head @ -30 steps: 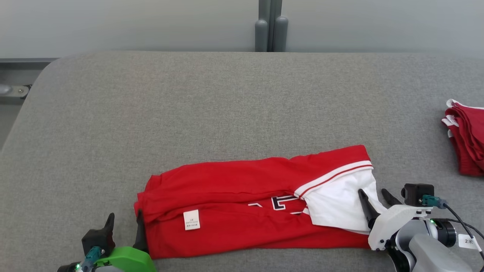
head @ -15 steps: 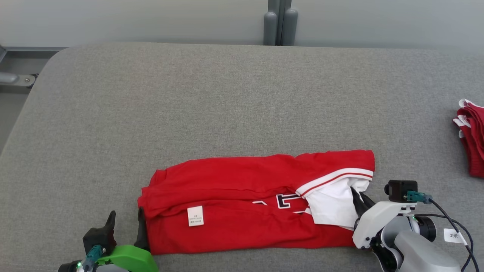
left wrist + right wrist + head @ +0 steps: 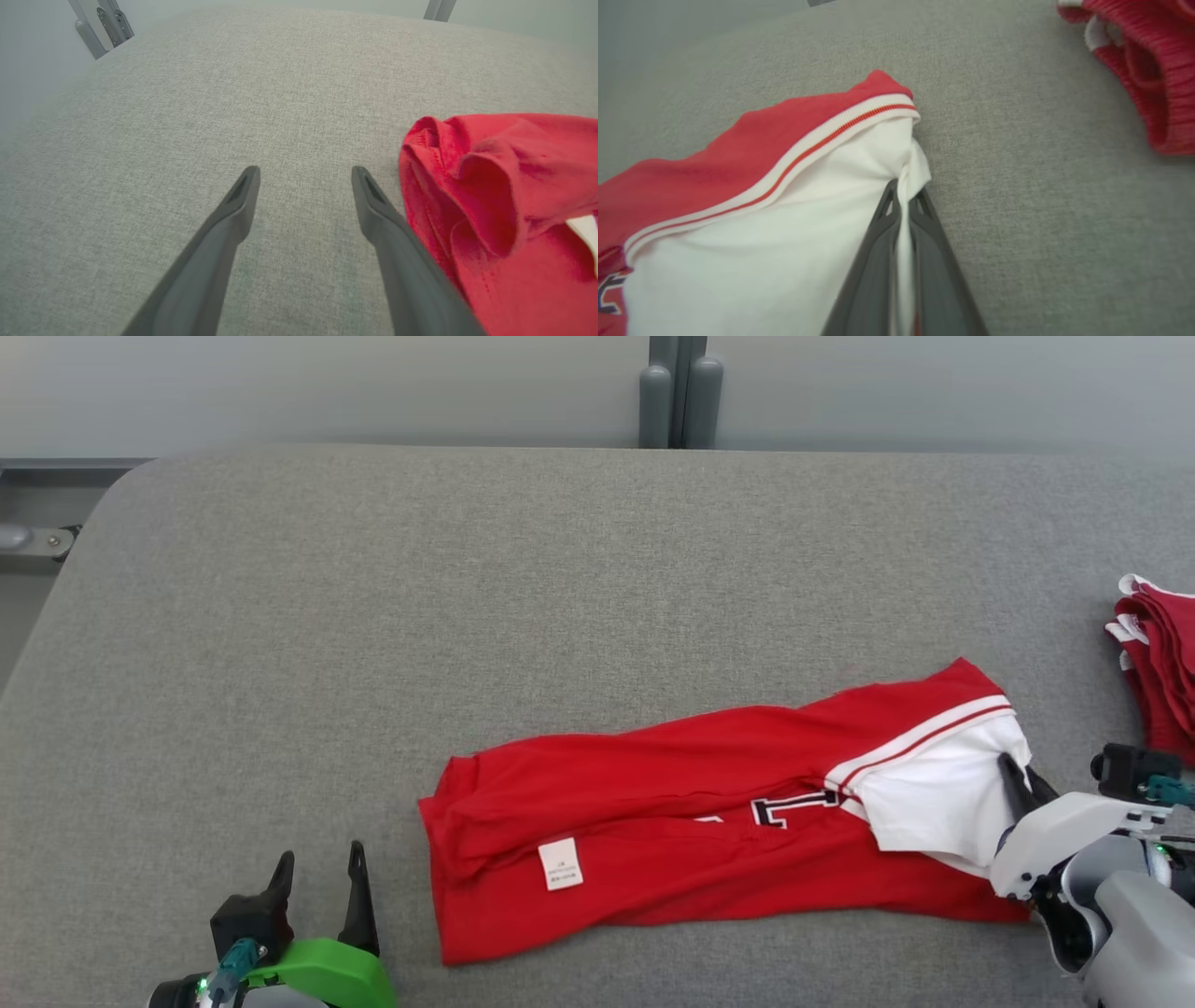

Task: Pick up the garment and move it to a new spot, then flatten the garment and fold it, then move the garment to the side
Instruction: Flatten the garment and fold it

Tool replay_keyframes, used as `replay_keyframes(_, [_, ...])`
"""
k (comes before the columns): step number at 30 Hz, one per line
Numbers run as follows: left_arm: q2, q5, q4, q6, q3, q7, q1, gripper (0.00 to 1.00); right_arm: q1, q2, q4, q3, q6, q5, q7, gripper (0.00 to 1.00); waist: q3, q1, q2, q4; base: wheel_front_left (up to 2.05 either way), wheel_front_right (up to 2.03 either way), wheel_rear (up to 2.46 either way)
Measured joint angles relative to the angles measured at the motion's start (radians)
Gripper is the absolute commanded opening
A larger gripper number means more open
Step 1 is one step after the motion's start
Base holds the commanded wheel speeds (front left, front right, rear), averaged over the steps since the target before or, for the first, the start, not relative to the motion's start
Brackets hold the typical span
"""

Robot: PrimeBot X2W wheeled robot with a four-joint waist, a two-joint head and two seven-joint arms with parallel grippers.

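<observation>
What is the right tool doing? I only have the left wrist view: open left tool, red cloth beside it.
Observer: The right tool is shut on a pinch of the white part at the right end of the garment.
Operator: Anything else on the surface?
Observer: Yes. A pile of red clothes lies at the right edge of the gray surface, apart from the garment.
Operator: Is the garment flat?
Observer: Not quite. It lies as a long, slanted, creased strip, with dark lettering partly showing.
</observation>
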Motion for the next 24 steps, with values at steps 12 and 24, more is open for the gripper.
replay_keyframes(12, [0.000, -0.009, 0.008, 0.000, -0.013, 0.000, 0.002, 1.00, 0.031, 0.040, -0.269, 0.017, -0.001, -0.155, 0.000, 0.00, -0.012, 0.0000, 0.0000, -0.030, 0.00, 0.00, 0.00])
replay_keyframes(24, [0.000, -0.038, 0.017, -0.003, -0.073, 0.000, 0.004, 1.00, 0.001, 0.103, -0.442, 0.339, -0.001, -0.118, 0.063, 0.00, -0.032, 0.0000, 0.0000, 0.024, 0.00, 0.00, 0.00])
